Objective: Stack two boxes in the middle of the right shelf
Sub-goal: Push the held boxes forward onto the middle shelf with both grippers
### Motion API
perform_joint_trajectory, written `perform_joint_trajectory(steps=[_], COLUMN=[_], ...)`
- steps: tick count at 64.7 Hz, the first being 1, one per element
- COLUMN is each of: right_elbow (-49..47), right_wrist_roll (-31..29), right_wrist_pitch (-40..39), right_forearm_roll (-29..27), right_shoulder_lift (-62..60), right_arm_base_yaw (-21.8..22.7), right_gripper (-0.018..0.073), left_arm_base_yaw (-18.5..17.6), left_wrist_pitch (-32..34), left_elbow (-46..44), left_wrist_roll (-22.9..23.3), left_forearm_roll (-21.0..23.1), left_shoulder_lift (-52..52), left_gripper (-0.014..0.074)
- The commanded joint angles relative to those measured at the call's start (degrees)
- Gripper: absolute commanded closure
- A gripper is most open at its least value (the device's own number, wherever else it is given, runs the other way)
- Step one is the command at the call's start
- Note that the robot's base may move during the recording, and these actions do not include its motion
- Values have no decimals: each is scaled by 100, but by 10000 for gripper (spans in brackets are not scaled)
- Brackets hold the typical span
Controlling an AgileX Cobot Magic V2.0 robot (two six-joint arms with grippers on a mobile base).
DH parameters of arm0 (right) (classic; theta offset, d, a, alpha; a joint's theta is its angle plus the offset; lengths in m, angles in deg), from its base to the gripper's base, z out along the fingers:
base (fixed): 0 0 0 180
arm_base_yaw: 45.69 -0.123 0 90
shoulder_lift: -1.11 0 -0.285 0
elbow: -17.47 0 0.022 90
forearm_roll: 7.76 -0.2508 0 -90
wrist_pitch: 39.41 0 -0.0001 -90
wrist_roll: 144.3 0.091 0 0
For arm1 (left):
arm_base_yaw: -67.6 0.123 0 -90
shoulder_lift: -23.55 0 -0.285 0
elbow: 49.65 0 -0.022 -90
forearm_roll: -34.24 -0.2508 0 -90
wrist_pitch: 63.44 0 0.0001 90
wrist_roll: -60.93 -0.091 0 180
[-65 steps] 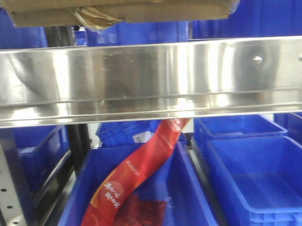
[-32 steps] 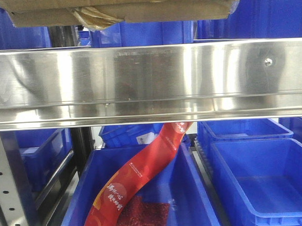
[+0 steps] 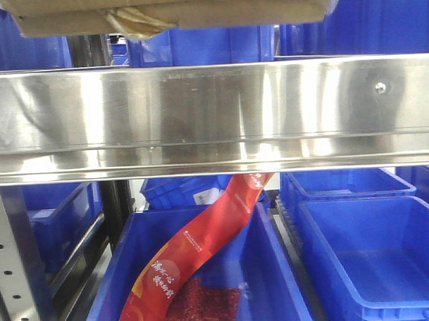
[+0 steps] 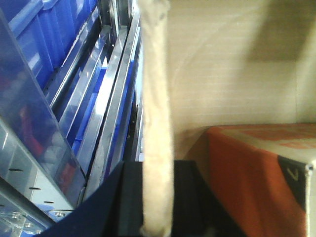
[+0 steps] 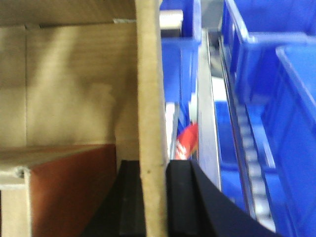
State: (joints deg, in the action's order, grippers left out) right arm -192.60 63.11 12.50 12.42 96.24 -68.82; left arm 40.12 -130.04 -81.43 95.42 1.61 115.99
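Note:
A brown cardboard box (image 3: 174,12) hangs at the top of the front view, above the shiny steel shelf rail (image 3: 213,111). A yellowish tape scrap (image 3: 136,26) dangles from its underside. Whether its two cardboard layers are one box or two I cannot tell. My left gripper (image 4: 157,197) is shut on the box's left wall (image 4: 155,98), one dark pad on each side. My right gripper (image 5: 154,197) is shut on the right wall (image 5: 149,89) the same way. Inside the box lies an orange-topped carton (image 4: 256,177), which also shows in the right wrist view (image 5: 69,187).
Blue plastic bins (image 3: 366,254) fill the level under the rail, and more stand behind it. A long red packet (image 3: 196,253) leans out of the middle bin. A grey perforated upright (image 3: 10,273) stands at the lower left. Steel rails (image 4: 106,98) run beside the box.
The shelf rail and its rivet have shifted a little to the right in view. The box's underside sits slightly higher in the frame. Both grips on the walls look unchanged.

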Motion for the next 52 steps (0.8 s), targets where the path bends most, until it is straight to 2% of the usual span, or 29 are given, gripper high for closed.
perform_joint_trajectory(steps=[1, 7, 12, 23, 33, 41, 47, 52], right_elbow=[-68, -68, -68, -55, -55, -55, -55, -55], right_wrist_roll=[-9, -9, -9, 7, 63, 63, 63, 63], right_wrist_pitch=[-281, 235, 627, 636, 776, 765, 765, 765], right_forearm_roll=[267, -1, -252, -284, -293, -293, -293, -293], right_shoulder_lift=[-116, -116, -116, -78, 109, 296, 426, 517], right_arm_base_yaw=[39, 39, 39, 39, 39, 39, 39, 39], right_gripper=[711, 711, 711, 711, 711, 703, 617, 484], left_arm_base_yaw=[17, 17, 17, 40, 253, 341, 388, 388], left_wrist_pitch=[31, 205, 500, 364, 303, 303, 318, 318], left_elbow=[-78, -78, -78, -78, -78, -78, -78, -78], left_wrist_roll=[41, 30, -167, -451, -456, -456, -456, -456], left_forearm_roll=[-266, -266, -266, -12, 518, 600, 646, 646], left_shoulder_lift=[-47, -47, -47, 45, 340, 530, 650, 721], left_gripper=[708, 708, 708, 708, 708, 706, 648, 529])
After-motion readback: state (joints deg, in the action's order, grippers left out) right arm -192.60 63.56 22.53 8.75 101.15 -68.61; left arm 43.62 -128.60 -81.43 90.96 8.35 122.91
